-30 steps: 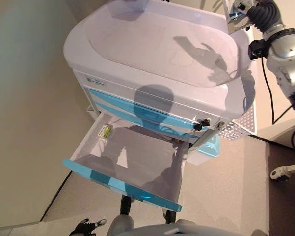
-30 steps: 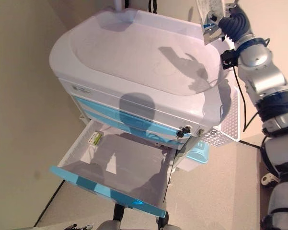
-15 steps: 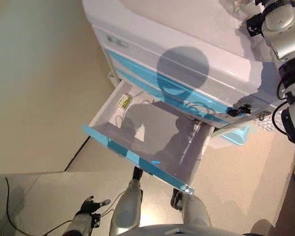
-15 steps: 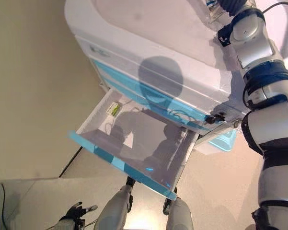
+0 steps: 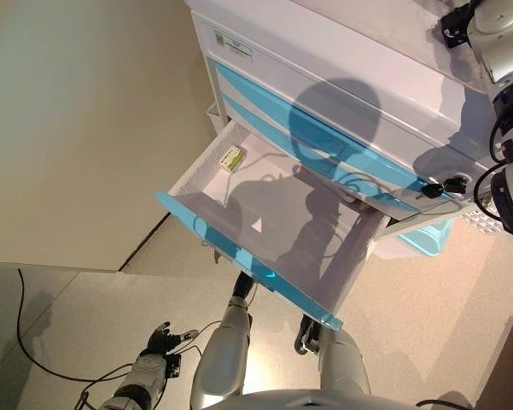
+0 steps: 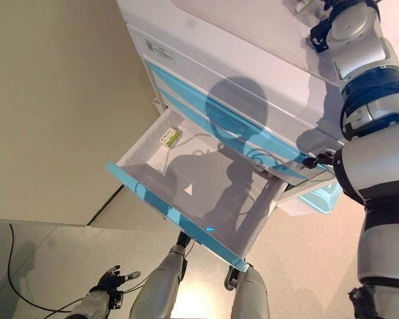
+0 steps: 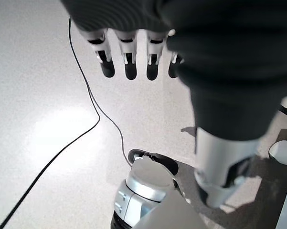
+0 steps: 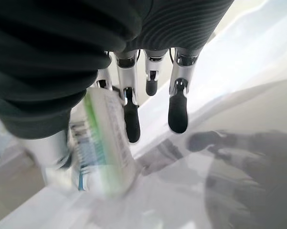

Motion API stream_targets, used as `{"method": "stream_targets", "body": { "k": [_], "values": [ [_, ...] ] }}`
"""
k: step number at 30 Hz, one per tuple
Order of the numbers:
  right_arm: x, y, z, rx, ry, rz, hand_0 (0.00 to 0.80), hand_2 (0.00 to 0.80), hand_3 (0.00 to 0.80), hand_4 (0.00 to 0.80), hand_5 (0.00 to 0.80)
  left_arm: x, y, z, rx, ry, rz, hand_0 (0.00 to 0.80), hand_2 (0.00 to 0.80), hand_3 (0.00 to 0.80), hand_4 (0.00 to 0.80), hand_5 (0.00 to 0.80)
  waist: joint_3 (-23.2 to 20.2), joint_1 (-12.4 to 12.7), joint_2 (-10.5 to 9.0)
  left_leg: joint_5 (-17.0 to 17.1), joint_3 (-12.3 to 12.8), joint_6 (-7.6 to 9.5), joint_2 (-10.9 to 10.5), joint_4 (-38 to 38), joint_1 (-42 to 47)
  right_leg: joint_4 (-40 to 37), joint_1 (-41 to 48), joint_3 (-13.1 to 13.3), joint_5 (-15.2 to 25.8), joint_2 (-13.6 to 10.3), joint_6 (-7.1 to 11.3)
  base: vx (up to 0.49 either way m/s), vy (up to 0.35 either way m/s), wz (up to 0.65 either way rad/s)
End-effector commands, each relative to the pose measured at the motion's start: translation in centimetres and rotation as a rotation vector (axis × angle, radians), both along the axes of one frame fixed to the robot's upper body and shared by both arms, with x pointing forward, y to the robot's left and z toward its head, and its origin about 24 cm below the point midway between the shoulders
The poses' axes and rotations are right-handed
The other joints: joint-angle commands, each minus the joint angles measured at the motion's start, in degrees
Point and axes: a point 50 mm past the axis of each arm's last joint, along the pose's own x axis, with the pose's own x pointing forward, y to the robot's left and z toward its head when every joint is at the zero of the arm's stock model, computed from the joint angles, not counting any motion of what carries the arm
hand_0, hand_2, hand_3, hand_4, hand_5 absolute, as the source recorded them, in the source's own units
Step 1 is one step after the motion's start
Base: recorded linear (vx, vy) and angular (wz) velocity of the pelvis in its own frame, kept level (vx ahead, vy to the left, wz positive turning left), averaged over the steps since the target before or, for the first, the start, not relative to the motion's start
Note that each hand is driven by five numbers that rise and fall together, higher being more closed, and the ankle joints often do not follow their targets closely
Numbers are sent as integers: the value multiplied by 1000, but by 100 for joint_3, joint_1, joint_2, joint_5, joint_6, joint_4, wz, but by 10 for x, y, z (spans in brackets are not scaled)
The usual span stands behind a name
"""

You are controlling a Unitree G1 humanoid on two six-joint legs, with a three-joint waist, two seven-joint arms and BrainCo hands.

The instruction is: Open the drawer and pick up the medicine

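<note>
The cart's lowest drawer (image 5: 239,254) stands pulled out, its blue front towards me. A small green and yellow medicine box (image 5: 232,159) lies in its back left corner. My right hand (image 8: 177,107) is above the cart's white top and is letting go of a white box with green and blue print (image 8: 102,148), its fingers opening. That hand is out of both eye views; only its arm (image 6: 362,60) shows. My left hand (image 5: 162,340) hangs low by the floor, fingers (image 7: 129,64) straight and empty.
The white cart (image 5: 341,68) has two shut blue drawers above the open one and keys (image 5: 433,186) in a lock at its right end. A light blue bin (image 5: 427,241) hangs on its right side. A beige wall (image 5: 85,120) is to the left.
The camera has tilted down, so most of the cart's top and my right hand have left the eye views. The drawer, the box in it and my left hand keep their states, while my right hand's fingers are opening.
</note>
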Motion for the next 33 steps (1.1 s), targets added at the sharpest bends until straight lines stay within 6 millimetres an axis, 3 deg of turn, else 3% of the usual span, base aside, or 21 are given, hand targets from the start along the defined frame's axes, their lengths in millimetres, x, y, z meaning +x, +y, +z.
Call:
{"method": "stream_targets", "body": {
  "k": [1,11,16,20,26,30,33],
  "values": [
    [-4,10,11,-98,-30,40,0,0,0,0,0,7,16,7,40,-18,38,0,0,0,0,0,174,3,-203,-518,138,315,-267,379,170,-460,438,6,427,46,135,0,0,0],
    [-34,39,57,-117,-244,207,0,0,0,0,0,-2,27,7,41,-8,76,0,0,0,0,0,7,-195,-390,-494,296,306,-180,187,360,-699,506,129,568,105,164,-3,6,-1],
    [-53,37,68,-62,-400,250,0,0,0,0,0,-7,30,6,54,12,85,0,0,0,0,0,-97,-281,-408,-490,401,316,-122,43,485,-938,588,220,657,158,198,1,21,-13],
    [-68,28,70,-25,-518,257,0,0,0,0,0,-15,34,4,69,40,98,0,0,0,0,0,-250,-387,-401,-458,600,340,-42,-183,651,-1299,675,353,830,243,260,14,50,-27],
    [-82,-1,57,102,-645,222,0,0,0,0,0,-32,32,-3,82,109,89,0,0,0,0,0,-493,-514,-382,-484,1032,384,78,-520,1081,-1841,969,673,1056,375,385,50,67,-49],
    [-87,-34,36,227,-702,146,0,0,0,0,0,-35,24,-7,80,133,41,0,0,0,0,0,-683,-636,-300,-516,1369,418,101,-842,1474,-2253,1237,880,1206,414,504,81,83,-54],
    [-87,-49,22,276,-691,118,0,0,0,0,0,-37,21,-8,81,146,16,0,0,0,0,0,-768,-662,-279,-512,1453,434,105,-992,1650,-2380,1366,926,1252,418,539,81,47,-32]
  ]
}}
